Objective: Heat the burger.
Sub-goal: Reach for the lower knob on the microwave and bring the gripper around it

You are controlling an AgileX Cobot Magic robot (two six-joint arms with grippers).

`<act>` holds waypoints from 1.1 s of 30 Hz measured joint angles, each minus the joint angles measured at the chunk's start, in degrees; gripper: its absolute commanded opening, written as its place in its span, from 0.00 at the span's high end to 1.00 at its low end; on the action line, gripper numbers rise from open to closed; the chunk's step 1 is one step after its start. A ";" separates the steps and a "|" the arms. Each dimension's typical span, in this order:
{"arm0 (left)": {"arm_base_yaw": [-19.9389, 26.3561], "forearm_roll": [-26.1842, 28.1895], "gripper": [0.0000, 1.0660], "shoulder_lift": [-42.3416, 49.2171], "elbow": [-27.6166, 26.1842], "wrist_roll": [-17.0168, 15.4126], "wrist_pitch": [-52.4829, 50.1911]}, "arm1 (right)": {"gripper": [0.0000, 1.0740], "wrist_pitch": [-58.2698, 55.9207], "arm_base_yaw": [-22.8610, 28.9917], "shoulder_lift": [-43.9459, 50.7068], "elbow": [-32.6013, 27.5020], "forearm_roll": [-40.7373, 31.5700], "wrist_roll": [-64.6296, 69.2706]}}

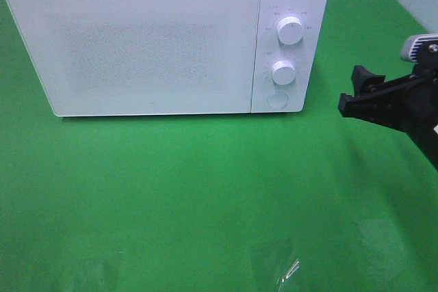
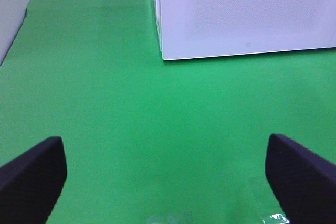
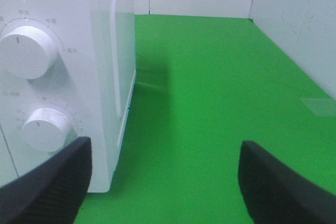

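The burger is not in view in any frame. A white microwave (image 1: 137, 39) stands at the back of the green table with its door shut; it also shows in the left wrist view (image 2: 241, 14) and the right wrist view (image 3: 52, 51). My right gripper (image 1: 350, 90) is open and empty, hovering to the right of the microwave's control panel; in its wrist view (image 3: 165, 145) the jaws stand wide apart. My left gripper (image 2: 165, 140) is open and empty over bare green cloth in front of the microwave's left corner; it is outside the exterior high view.
The control panel has an upper knob (image 1: 291, 31), a lower knob (image 1: 283, 72) and a round button (image 1: 276, 100). A small clear scrap (image 1: 291, 269) lies near the front edge. White tiled walls (image 3: 294, 19) border the table at the back and right.
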State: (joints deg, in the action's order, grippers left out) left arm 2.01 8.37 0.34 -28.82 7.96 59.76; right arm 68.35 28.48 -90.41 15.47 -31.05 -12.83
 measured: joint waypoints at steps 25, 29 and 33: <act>0.00 -2.64 0.12 0.00 0.00 0.00 0.00 | 0.29 0.69 12.20 -18.91 20.00 -13.06 -3.55; 0.00 -2.92 0.12 0.00 0.00 0.00 0.00 | 0.29 0.69 12.20 -21.37 22.46 -13.29 -3.55; 0.00 -2.92 0.12 0.00 0.00 0.00 0.00 | 0.29 0.69 12.20 -23.72 24.52 -13.35 -3.67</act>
State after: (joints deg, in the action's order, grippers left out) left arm 2.01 5.44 0.34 -28.82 7.96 59.76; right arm 69.04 40.68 -114.13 39.99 -44.40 -16.50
